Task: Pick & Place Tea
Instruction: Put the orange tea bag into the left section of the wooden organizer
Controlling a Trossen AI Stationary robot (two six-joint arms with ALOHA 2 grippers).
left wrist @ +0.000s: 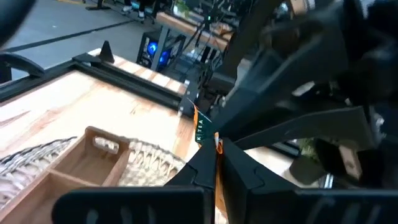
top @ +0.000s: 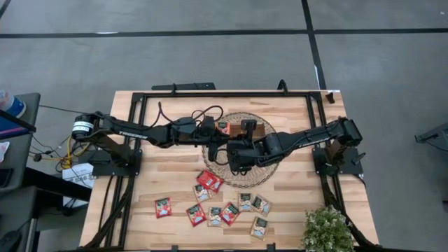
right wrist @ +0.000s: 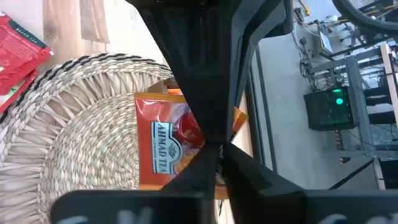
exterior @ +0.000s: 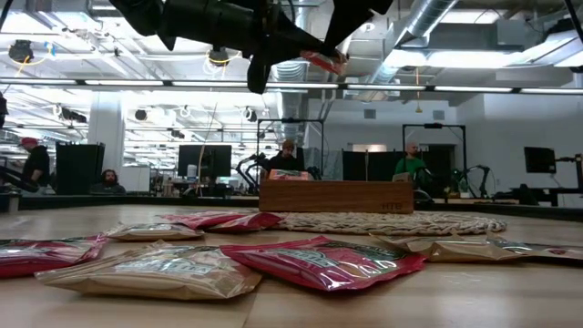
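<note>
Right wrist view showed an orange tea sachet point(right wrist: 171, 146), light, thin, pliable and slick, best gripped by its edge, clamped above the wicker mat point(right wrist: 81, 137) in the closed left gripper.

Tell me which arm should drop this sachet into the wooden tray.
Left, probably: the left gripper is shut on the red-orange sachet above the wicker mat, with the wooden tray just ahead of it. The right gripper meets it there.
</note>
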